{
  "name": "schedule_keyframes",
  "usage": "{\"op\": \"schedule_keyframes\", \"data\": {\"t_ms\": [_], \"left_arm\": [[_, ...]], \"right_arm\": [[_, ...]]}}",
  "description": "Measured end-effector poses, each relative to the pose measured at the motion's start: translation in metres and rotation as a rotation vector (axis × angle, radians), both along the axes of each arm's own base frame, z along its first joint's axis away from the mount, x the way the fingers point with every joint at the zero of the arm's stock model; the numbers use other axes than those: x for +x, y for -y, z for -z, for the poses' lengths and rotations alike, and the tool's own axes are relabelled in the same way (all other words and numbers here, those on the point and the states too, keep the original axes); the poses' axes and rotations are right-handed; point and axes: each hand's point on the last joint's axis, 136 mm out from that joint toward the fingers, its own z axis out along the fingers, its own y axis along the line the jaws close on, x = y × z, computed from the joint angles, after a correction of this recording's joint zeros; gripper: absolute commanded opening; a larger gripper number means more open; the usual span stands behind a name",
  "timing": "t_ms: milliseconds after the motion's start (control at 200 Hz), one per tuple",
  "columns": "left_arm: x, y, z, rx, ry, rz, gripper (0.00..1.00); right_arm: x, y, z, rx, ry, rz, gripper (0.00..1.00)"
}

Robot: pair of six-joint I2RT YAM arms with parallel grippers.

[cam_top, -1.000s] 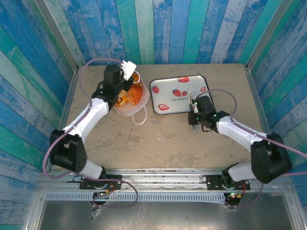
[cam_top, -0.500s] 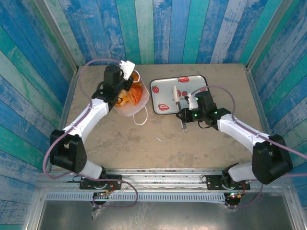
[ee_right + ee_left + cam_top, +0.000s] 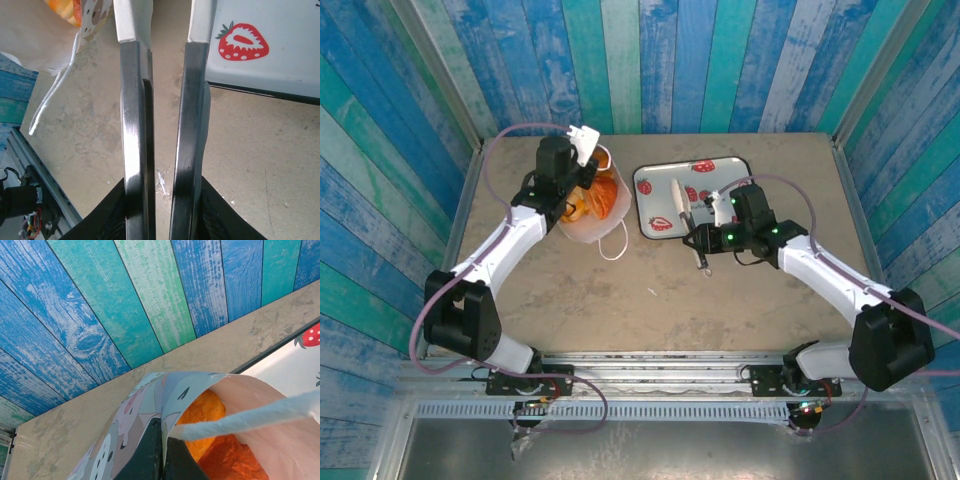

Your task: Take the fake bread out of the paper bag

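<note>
The white paper bag (image 3: 588,230) stands at the back left of the table, its mouth pulled open. Glossy orange fake bread (image 3: 603,196) lies inside it, and in the left wrist view the bread (image 3: 207,415) shows under the bag's printed rim (image 3: 145,400). My left gripper (image 3: 581,184) (image 3: 163,445) is shut on that rim, with the paper pinched between its black fingers. My right gripper (image 3: 690,240) (image 3: 169,20) hangs over the left part of the strawberry tray, right of the bag. Its jaws stand a narrow gap apart with a pair of metal tongs between them.
The strawberry-print white tray (image 3: 722,172) (image 3: 285,60) lies right of the bag at the back. A loose cord handle (image 3: 614,246) (image 3: 47,102) trails from the bag toward the table's middle. Blue plank walls close in the back and both sides.
My right arm has swung left along the tray's front edge toward the bag, and its jaws have parted slightly. The left arm and the bag have not moved.
</note>
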Motion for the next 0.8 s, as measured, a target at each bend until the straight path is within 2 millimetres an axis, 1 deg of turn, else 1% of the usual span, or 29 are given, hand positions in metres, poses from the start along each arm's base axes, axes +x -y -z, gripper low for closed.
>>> {"op": "schedule_keyframes", "data": {"t_ms": [80, 245, 416, 561, 651, 801], "left_arm": [[0.000, 0.000, -0.001, -0.002, 0.003, -0.001, 0.00], [0.000, 0.000, -0.001, -0.003, 0.003, 0.000, 0.00], [0.000, 0.000, 0.000, -0.004, 0.005, -0.001, 0.00], [0.000, 0.000, 0.002, -0.005, 0.009, -0.001, 0.00], [0.000, 0.001, 0.002, -0.004, 0.009, 0.000, 0.00], [0.000, 0.001, 0.002, -0.005, 0.011, 0.001, 0.00]], "right_arm": [[-0.002, 0.001, -0.003, 0.000, 0.001, 0.001, 0.37], [-0.009, 0.005, -0.007, -0.004, -0.011, 0.003, 0.37], [-0.013, 0.007, -0.009, -0.008, -0.019, 0.003, 0.34], [-0.018, 0.006, -0.012, -0.028, -0.033, -0.003, 0.34], [-0.023, 0.000, -0.020, -0.035, -0.032, -0.022, 0.35], [-0.035, -0.012, -0.044, -0.021, -0.010, -0.059, 0.36]]}}
